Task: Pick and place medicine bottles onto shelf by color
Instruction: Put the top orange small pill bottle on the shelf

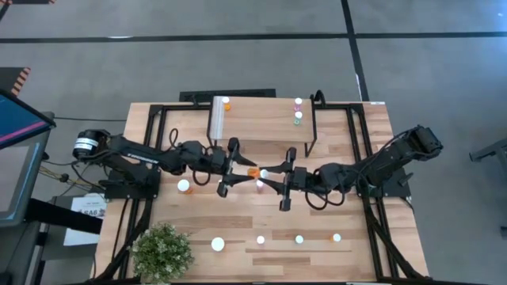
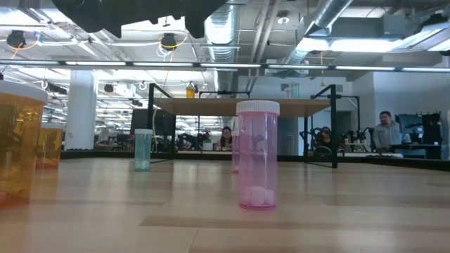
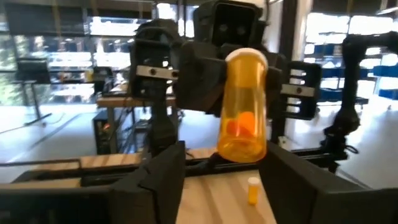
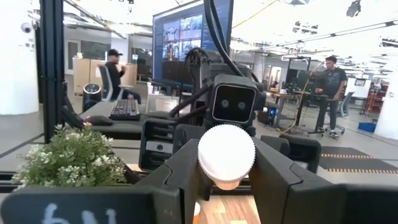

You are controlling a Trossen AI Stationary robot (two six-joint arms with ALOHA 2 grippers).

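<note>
An orange medicine bottle (image 1: 253, 172) with a white cap hangs over the middle of the table between my two grippers. My right gripper (image 1: 272, 174) comes from the right and is shut on its cap end. My left gripper (image 1: 240, 169) comes from the left and is open. Its fingers (image 3: 168, 180) stand on either side of the bottle's orange body (image 3: 244, 118) without touching it. The shelf (image 1: 261, 127) stands at the far side. An orange bottle (image 1: 226, 103), a pink one (image 1: 298, 101) and a green one (image 1: 298, 119) stand on it. My right gripper pinches the bottle's white cap (image 4: 226, 155) between its two fingers (image 4: 180, 180), one on each side of the cap's rim. The fingers come about level from the table's right. The bottle sticks out beyond them toward the left gripper, lifted clear of the table.
Several small bottles stand near the table's front edge (image 1: 261, 239), one at the left (image 1: 184, 186) and one under the grippers (image 1: 259, 184). A potted plant (image 1: 162, 249) sits at the near left corner. In the low view a pink bottle (image 2: 257, 154) stands close.
</note>
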